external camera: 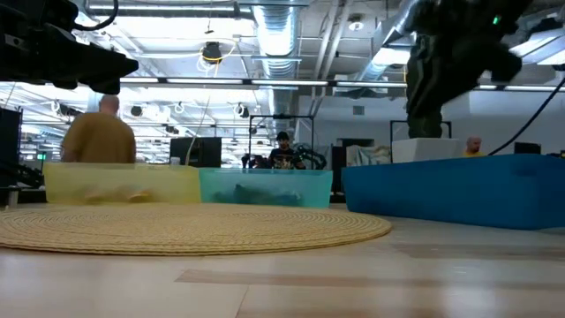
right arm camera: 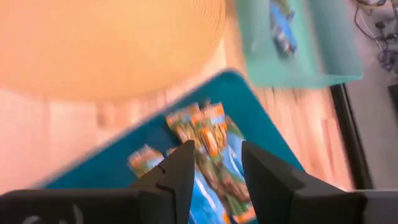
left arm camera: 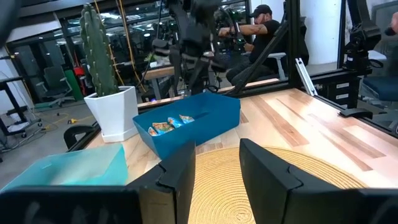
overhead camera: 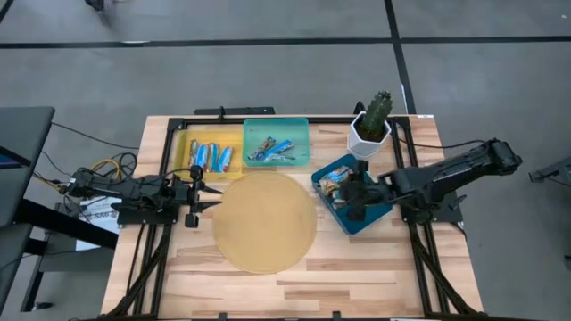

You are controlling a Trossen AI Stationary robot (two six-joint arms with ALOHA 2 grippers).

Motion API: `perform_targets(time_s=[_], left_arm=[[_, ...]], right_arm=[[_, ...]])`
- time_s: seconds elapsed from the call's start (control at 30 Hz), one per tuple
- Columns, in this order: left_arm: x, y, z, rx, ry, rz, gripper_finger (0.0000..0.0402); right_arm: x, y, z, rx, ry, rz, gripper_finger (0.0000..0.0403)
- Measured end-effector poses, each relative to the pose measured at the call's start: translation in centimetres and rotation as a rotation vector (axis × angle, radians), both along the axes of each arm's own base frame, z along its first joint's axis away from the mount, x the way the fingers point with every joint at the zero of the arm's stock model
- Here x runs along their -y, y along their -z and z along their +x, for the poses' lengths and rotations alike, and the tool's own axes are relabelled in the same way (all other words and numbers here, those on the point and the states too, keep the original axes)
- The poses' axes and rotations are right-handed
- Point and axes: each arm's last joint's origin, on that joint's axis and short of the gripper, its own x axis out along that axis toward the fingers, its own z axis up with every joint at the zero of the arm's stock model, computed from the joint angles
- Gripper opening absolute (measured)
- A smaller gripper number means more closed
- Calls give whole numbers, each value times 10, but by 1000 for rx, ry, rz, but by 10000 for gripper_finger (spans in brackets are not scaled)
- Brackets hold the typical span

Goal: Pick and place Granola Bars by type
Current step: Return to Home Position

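Green-and-orange wrapped granola bars (right arm camera: 208, 134) lie in the dark blue tray (overhead camera: 375, 218), also seen in the left wrist view (left arm camera: 168, 124). Blue-and-orange bars (overhead camera: 210, 157) lie in the yellow tray (overhead camera: 183, 143). Blue and silver bars (overhead camera: 270, 150) lie in the teal tray (overhead camera: 299, 125). My right gripper (right arm camera: 214, 155) hovers open over the dark blue tray's bars (overhead camera: 337, 176), pointing down, touching none that I can see. My left gripper (left arm camera: 217, 165) is open and holds nothing. It waits level at the left edge of the round woven mat (overhead camera: 266, 221), pointing toward the table's right.
A cactus in a white pot (overhead camera: 370, 125) stands just beyond the dark blue tray, close to my right arm. The yellow and teal trays line the far side of the mat, and the dark blue tray is at its right side. Bare wood (overhead camera: 357, 276) lies along the near edge. People sit in the room behind the table (left arm camera: 261, 31).
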Motion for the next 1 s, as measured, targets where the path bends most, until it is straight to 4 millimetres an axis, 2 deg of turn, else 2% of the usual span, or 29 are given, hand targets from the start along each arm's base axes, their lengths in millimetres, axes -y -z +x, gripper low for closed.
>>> perform_targets(time_s=[0.1, 0.3, 0.5, 0.73, 1.0], left_arm=[[0, 0, 0, 1, -2, 7, 119], [0, 0, 0, 0, -2, 2, 119], [0, 0, 0, 0, -2, 1, 119], [0, 0, 0, 0, -1, 2, 119], [0, 0, 0, 0, -1, 4, 119]], right_arm=[[-3, -6, -10, 112, 22, 56, 125], [-3, 12, -36, 274, -59, 138, 125], [1, 20, -57, 380, -133, 251, 124], [-2, 32, -78, 486, -394, 404, 124], [-7, 47, -91, 674, -553, 446, 124]])
